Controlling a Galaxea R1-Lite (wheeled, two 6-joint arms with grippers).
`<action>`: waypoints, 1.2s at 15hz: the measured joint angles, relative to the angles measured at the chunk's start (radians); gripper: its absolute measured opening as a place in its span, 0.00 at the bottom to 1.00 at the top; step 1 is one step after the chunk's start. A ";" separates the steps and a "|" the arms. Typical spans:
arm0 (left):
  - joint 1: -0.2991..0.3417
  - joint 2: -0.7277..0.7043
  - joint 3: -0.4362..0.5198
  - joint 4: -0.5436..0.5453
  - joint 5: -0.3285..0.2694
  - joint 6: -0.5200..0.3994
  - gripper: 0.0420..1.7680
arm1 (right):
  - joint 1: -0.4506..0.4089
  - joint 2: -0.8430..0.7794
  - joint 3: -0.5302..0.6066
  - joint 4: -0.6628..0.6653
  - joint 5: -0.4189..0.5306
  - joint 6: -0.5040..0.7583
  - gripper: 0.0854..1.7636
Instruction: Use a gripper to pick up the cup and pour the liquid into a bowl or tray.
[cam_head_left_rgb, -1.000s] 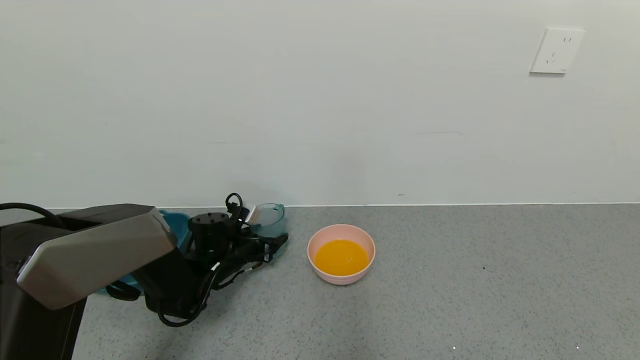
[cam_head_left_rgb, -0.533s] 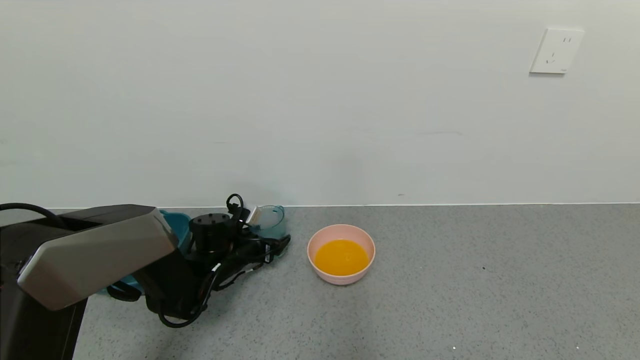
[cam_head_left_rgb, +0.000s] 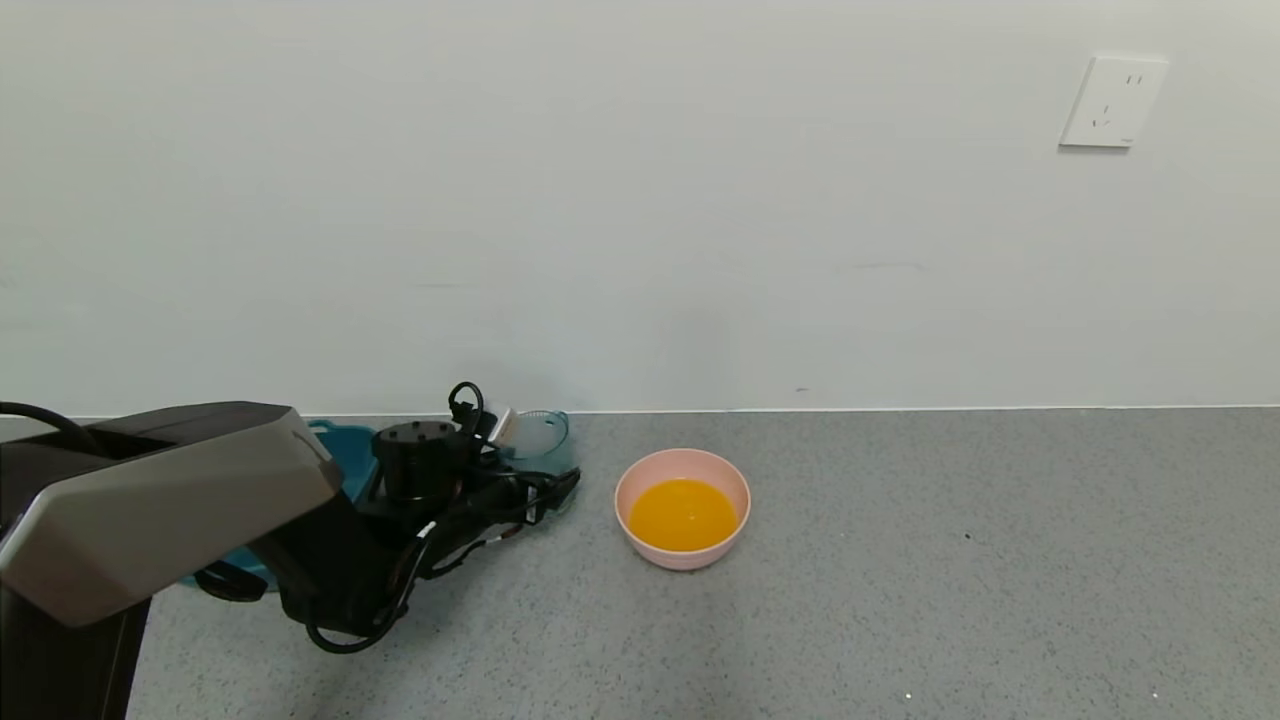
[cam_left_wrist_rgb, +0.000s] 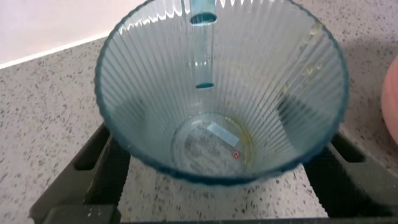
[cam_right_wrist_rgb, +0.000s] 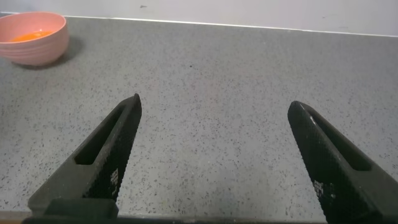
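Note:
The pale teal ribbed cup (cam_head_left_rgb: 545, 438) stands upright on the grey counter near the back wall, left of the pink bowl. In the left wrist view the cup (cam_left_wrist_rgb: 217, 93) is empty, with only a faint yellow film at its bottom. My left gripper (cam_head_left_rgb: 535, 457) is open, one finger on each side of the cup, and shows in its own view (cam_left_wrist_rgb: 221, 171) with both fingers (cam_left_wrist_rgb: 102, 165) spread wide. The pink bowl (cam_head_left_rgb: 683, 462) holds the orange liquid (cam_head_left_rgb: 683, 514). My right gripper (cam_right_wrist_rgb: 214, 106) is open and empty over bare counter, with the bowl (cam_right_wrist_rgb: 31, 40) far off.
A dark teal tray (cam_head_left_rgb: 352, 455) lies behind my left arm against the wall. A white wall socket (cam_head_left_rgb: 1113, 100) is high on the right. Grey counter (cam_head_left_rgb: 950, 560) stretches to the right of the bowl.
My left arm has shifted slightly left and back. The cup and the bowl stay where they were.

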 joint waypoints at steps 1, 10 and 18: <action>0.000 -0.020 0.007 0.024 0.002 0.003 0.94 | 0.000 0.000 0.000 0.000 0.000 0.000 0.97; 0.001 -0.441 0.055 0.471 0.029 0.016 0.96 | 0.000 0.000 0.000 0.000 0.000 0.000 0.97; 0.012 -1.025 -0.021 1.132 0.146 0.017 0.96 | 0.000 0.000 0.000 0.000 0.000 0.000 0.97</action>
